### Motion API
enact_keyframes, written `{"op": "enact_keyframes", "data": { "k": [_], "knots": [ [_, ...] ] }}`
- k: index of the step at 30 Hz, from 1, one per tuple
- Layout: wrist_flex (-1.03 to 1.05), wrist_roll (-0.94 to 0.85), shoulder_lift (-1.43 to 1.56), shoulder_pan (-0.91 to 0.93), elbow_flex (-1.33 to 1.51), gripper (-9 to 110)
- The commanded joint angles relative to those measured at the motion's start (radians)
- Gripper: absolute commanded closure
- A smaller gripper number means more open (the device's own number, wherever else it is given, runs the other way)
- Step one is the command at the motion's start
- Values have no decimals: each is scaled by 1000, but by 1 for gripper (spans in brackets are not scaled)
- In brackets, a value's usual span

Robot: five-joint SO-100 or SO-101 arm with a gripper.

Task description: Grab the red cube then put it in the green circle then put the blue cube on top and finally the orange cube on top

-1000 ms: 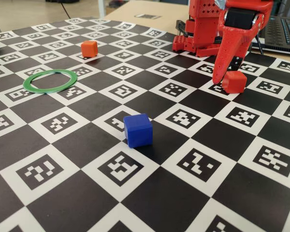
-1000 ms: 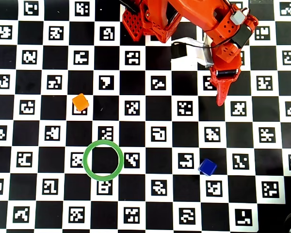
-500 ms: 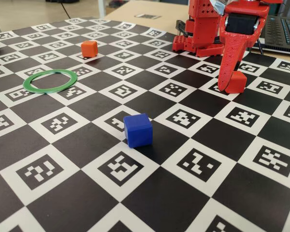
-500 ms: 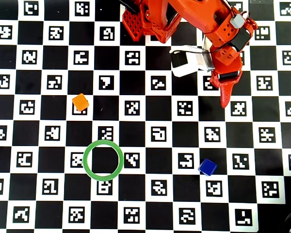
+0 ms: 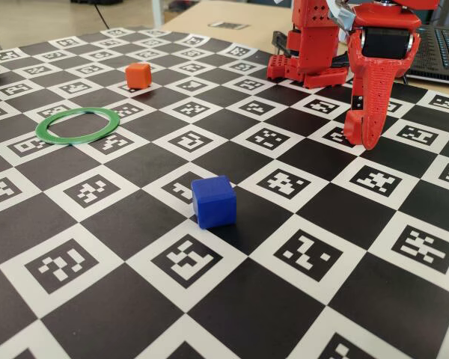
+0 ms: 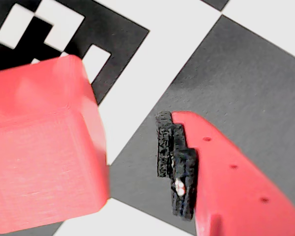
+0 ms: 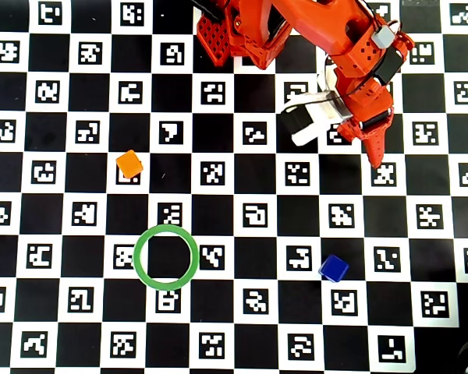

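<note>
We see a tabletop (image 7: 234, 226) patterned in black and white checks, each white square bearing a black coded marker. The arm (image 7: 327, 39) is red-orange with a black pad (image 6: 177, 167) on one finger. The red cube (image 6: 44, 147) reads pinkish-red, the blue cube (image 5: 213, 201) royal blue, the orange cube (image 7: 129, 164) bright orange, the green circle (image 7: 138, 269) plain green.
</note>
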Motion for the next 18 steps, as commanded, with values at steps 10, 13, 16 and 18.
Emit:
{"op": "enact_keyframes", "data": {
  "k": [10, 13, 16, 18],
  "knots": [
    [11, -115, -15, 17, -83, 46],
    [2, -121, -21, 20, -95, 47],
    [-5, -120, -21, 23, -106, 47],
    [-6, -120, -21, 23, -109, 47]
  ]
}}
